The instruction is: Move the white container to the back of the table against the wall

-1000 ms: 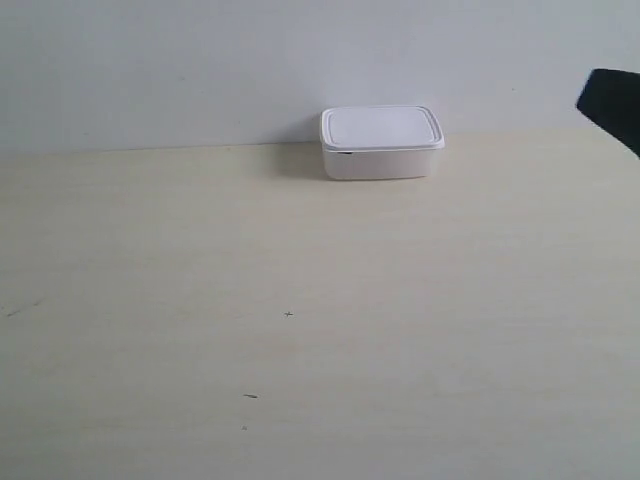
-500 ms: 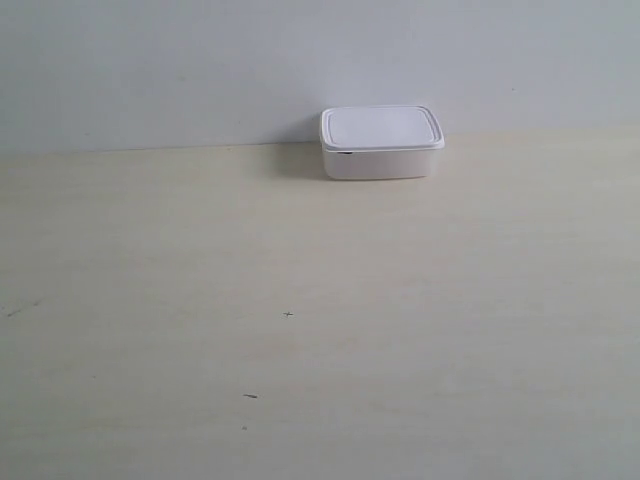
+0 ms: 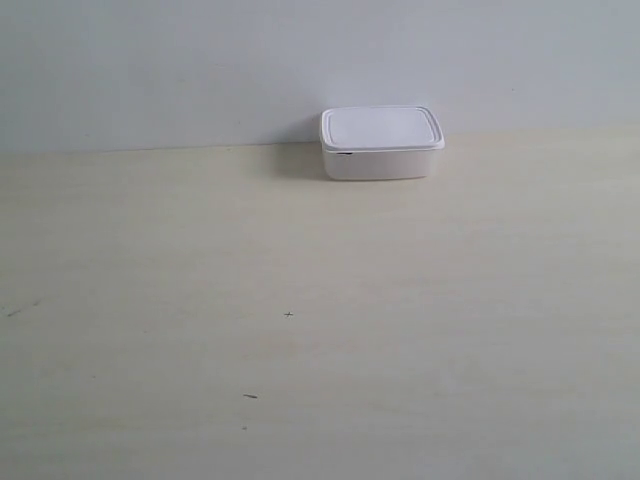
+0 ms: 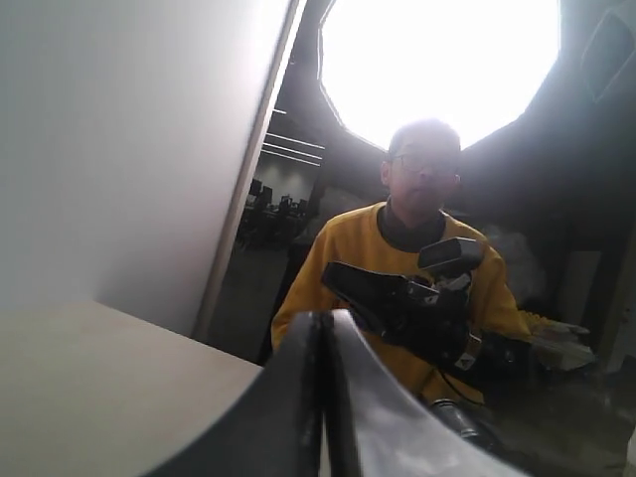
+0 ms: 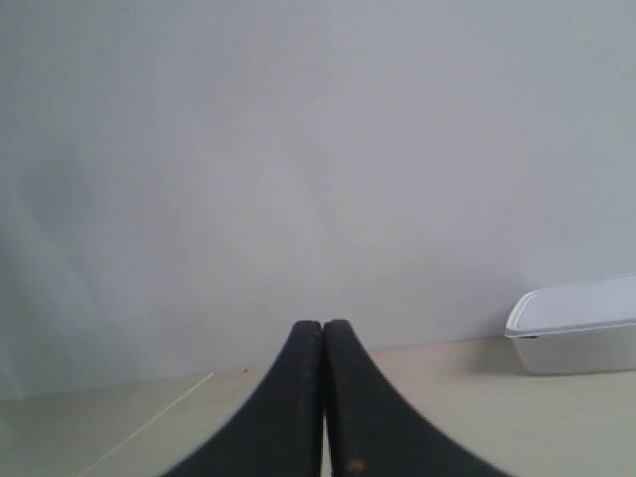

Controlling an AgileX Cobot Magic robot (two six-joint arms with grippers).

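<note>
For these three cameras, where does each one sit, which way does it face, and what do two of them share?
Exterior view: off the arms, above the table, facing the wall; no robot part shows.
Left wrist view: on the left wrist, facing a person in yellow beyond the table edge; shut left gripper shows.
Right wrist view: low over the table, facing the wall; shut right gripper shows.
Shared: exterior and right wrist both show the white container.

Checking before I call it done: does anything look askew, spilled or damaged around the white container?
Nothing stands out. The white container sits level at the back of the table by the wall, lid on, nothing spilled. One small dark mark under the lid rim is too small to identify.
</note>
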